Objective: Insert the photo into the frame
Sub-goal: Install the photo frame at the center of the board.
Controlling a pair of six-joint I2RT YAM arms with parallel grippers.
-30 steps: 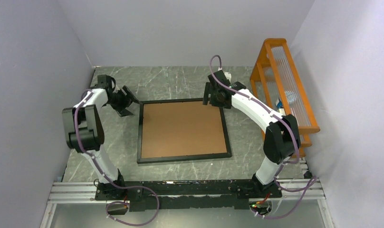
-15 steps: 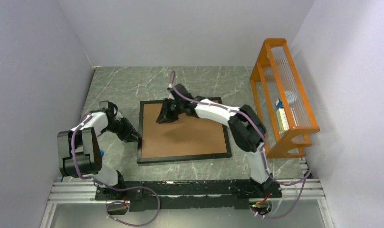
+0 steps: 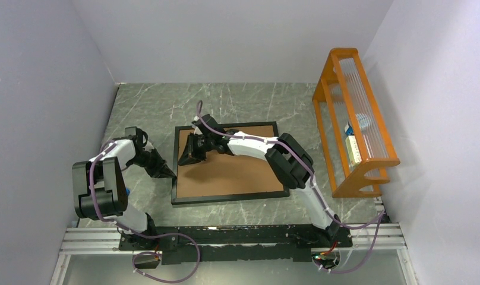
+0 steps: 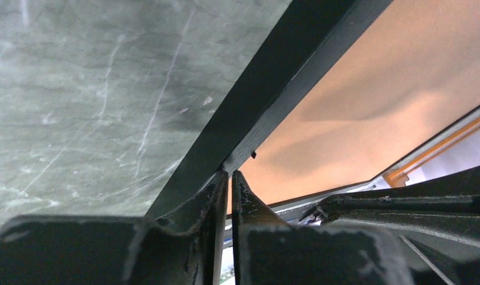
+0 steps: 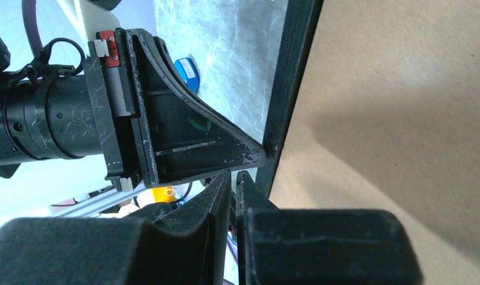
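Frame (image 3: 231,198) holds brown backing board (image 3: 237,169)

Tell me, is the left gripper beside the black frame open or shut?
Shut. The left gripper has its fingers almost together with nothing between them, and their tips are at the frame's outer edge.

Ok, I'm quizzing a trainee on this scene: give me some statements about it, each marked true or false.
The frame lies flat on the table with a brown backing board showing. True.
The sunflower photo sits in the frame. False: no photo is in view.
The tips of the left gripper meet the frame's left rail. True.
The right gripper is wide open. False: its jaws are nearly together.
The orange rack stands left of the frame. False: it stands to the right.
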